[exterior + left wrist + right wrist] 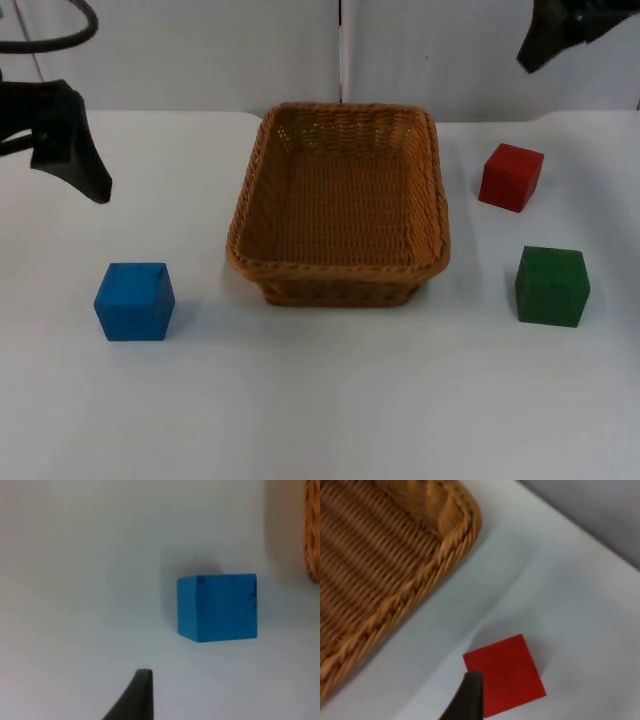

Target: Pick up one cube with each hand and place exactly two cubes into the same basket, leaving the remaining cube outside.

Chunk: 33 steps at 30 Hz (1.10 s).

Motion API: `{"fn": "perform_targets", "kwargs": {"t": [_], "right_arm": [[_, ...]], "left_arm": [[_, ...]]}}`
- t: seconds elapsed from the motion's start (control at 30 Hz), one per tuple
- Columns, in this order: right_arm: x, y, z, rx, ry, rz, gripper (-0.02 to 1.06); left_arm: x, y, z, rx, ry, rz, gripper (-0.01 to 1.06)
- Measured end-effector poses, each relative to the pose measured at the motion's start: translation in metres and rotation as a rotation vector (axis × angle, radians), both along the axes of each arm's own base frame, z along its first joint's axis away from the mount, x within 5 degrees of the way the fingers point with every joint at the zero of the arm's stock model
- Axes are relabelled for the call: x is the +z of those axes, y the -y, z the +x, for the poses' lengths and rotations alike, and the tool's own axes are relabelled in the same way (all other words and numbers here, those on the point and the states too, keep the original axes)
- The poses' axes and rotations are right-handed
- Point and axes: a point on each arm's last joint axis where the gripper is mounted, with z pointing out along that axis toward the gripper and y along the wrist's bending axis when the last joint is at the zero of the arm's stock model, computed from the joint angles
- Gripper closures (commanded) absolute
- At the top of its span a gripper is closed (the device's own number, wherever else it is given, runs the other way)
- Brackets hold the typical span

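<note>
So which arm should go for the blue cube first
Left. The blue cube sits on the left gripper's side of the basket; the right gripper hangs nearer the red cube.

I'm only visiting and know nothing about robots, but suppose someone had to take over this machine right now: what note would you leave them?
Left gripper: raised over the table's left side, above and behind the blue cube; holds nothing.
Right gripper: raised at the far right, behind the red cube; holds nothing.
Wicker basket: mid-table, nothing in it.
Green cube: on the table right of the basket, nearer than the red one.
Done: no cube picked up yet.
Left: grasp one cube with each gripper, put both in the basket, leave the third outside.
</note>
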Motion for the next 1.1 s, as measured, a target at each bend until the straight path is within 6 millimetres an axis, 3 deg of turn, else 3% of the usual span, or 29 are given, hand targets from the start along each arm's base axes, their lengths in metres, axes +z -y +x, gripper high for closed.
{"fn": "perform_targets", "kwargs": {"t": [0.13, 0.33, 0.77, 1.1], "right_arm": [[-0.029, -0.001, 0.008, 0.039, -0.041, -0.024, 0.20], [-0.053, -0.002, 0.012, 0.075, -0.070, -0.042, 0.20], [-0.085, -0.003, 0.016, 0.110, -0.106, -0.062, 0.20], [-0.108, -0.004, 0.017, 0.126, -0.132, -0.067, 0.20]], "left_arm": [[-0.018, 0.003, 0.008, -0.014, -0.031, -0.028, 0.00], [-0.040, 0.004, 0.015, -0.011, -0.072, -0.024, 0.00], [-0.061, 0.037, 0.034, -0.109, -0.065, 0.004, 0.00], [-0.092, 0.037, 0.042, -0.109, -0.108, 0.036, 0.00]]}}
